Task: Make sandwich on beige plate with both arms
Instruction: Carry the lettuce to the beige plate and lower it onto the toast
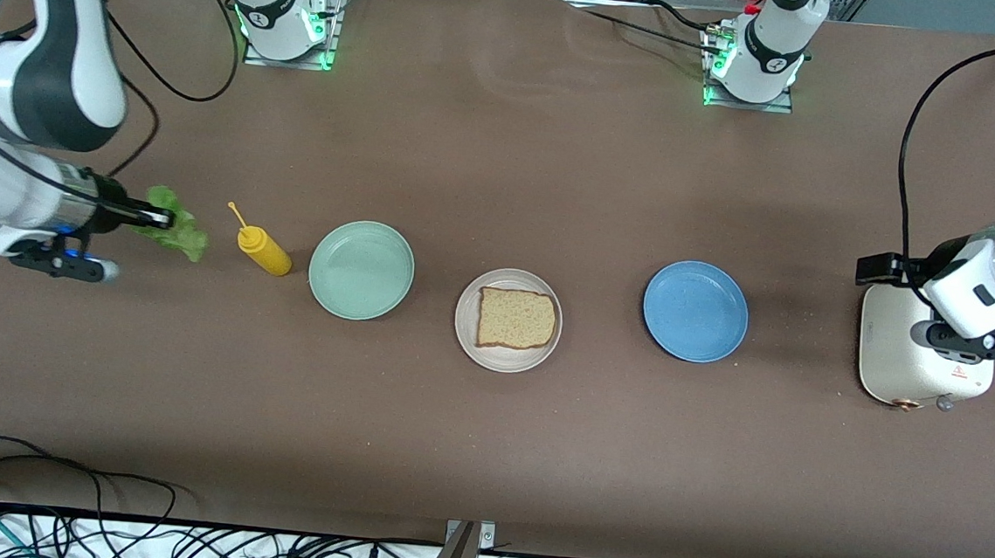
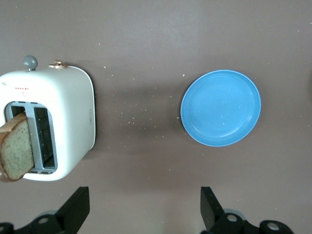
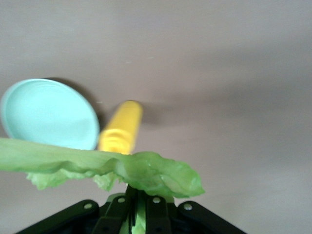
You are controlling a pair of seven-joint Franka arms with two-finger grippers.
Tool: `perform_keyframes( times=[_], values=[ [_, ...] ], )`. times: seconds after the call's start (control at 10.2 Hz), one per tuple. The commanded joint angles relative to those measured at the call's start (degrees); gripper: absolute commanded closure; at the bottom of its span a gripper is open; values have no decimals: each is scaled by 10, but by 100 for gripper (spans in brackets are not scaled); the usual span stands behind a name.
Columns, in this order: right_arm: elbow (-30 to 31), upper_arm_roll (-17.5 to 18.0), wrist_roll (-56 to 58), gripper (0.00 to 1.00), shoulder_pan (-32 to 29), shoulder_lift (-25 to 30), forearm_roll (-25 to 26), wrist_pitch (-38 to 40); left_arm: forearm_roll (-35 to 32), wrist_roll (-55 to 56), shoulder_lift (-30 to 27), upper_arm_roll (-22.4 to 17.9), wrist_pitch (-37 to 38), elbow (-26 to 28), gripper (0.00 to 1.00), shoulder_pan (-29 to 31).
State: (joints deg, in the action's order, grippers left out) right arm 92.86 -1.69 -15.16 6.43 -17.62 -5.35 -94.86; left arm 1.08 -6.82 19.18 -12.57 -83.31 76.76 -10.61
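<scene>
Brown table (image 1: 486, 444); lettuce (image 1: 175, 226) between right fingers (image 1: 151, 218).

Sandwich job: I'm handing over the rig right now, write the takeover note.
Right gripper: shut on the lettuce leaf, up beside the mustard bottle.
Left gripper: open, holding nothing, over the toaster.
Done: one bread slice lies on the beige plate.
Left: put the lettuce on it, then take the second bread slice out of the toaster slot and top the sandwich.
</scene>
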Motion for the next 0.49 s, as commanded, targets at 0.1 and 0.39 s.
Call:
perform_keyframes(
  times=[0.1,0.39],
  values=[
    [-79,14,-183,99,80,-66,-32,9,-21,10,-90,6,8,51,0,7],
    [-124,14,-371,99,159,-122,-82,-50,-24,11,-156,9,8,112,0,10]
  ],
)
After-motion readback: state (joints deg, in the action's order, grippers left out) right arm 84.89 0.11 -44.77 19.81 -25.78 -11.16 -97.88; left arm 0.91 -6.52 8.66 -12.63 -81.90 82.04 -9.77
